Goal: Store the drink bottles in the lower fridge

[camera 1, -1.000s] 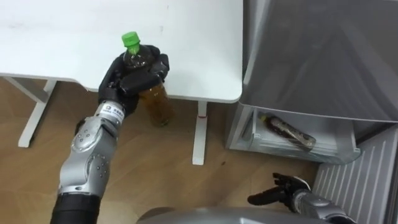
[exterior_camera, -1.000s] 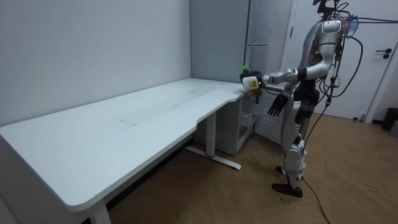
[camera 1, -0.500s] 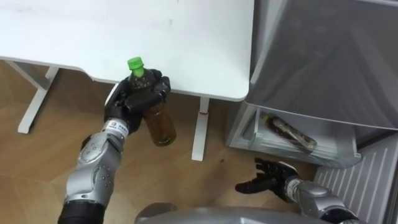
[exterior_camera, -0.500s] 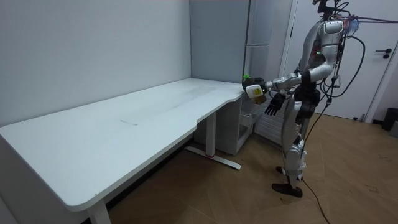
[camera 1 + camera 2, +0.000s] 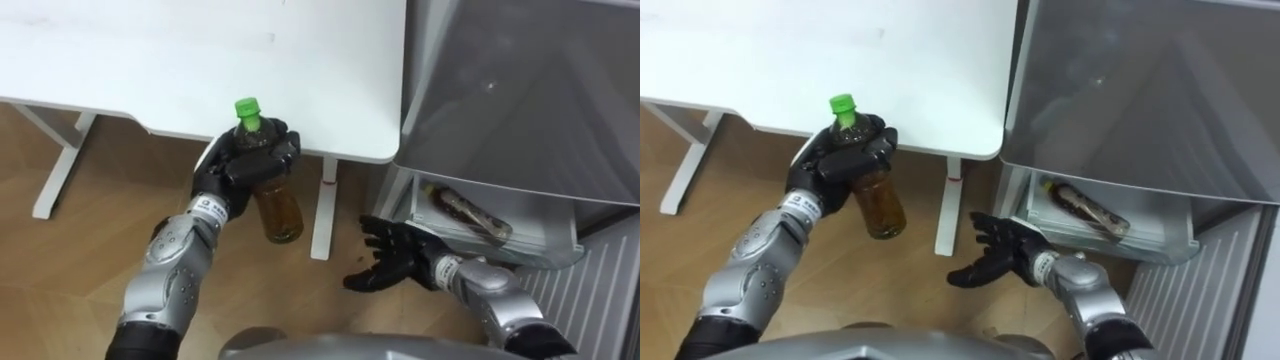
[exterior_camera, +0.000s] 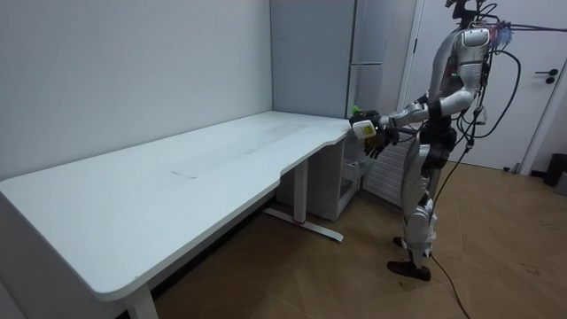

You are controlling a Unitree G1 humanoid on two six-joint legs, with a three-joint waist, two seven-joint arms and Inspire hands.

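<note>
Green-capped bottle (image 5: 279, 208) of amber drink is clasped upright in the left hand (image 5: 243, 168), in the air just off the edge of the white table (image 5: 150, 60) and near the open lower fridge (image 5: 545, 237), where another bottle (image 5: 465, 212) seems to lie. The right hand (image 5: 393, 265) is spread empty. Carrying is judged to be the step in hand, and a move to the open right hand to pass the bottle over is called for.

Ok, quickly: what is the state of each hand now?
The left hand is shut on the green-capped bottle.
The right hand is open, holding nothing.
</note>
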